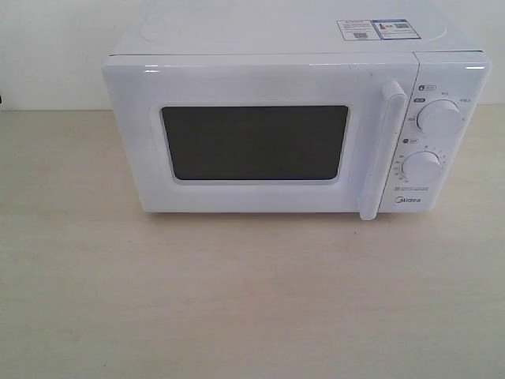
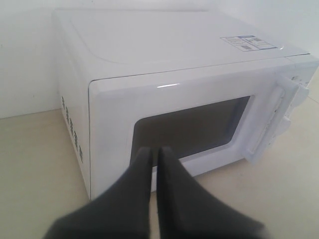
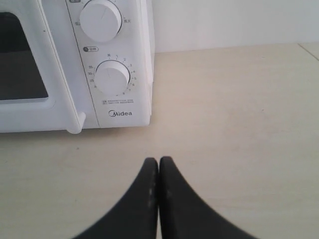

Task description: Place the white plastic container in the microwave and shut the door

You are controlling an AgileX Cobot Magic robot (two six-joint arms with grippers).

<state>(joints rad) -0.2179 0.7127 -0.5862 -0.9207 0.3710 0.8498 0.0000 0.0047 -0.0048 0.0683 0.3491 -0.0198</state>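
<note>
A white wall [image 1: 47, 47] stands at the back, and a pale wooden table [image 1: 237, 300] fills the front. The microwave [image 1: 268, 35] sits on the table, up close to the wall. It is white and boxy, with stickers [image 1: 373, 29] on its top. Its door [image 1: 252, 79] is closed flat against the front. The window [image 1: 255, 142] in the door is too dark to show what is inside. A tall white handle [image 1: 383, 150] runs down the door's right edge. Right of it are two round dials, the top dial [image 1: 440, 118] above the bottom dial [image 1: 421, 167].

The left gripper [image 2: 154, 150] has its two dark fingers pressed together, with nothing between them. It points at the door, at the window's lower corner on the side away from the handle. I cannot tell if it touches the door.

The right gripper [image 3: 158, 162] is pinched together too, and it holds nothing. It hangs over bare table in front of the dial side of the microwave. Some table shows between it and the microwave, so they are apart.
</note>
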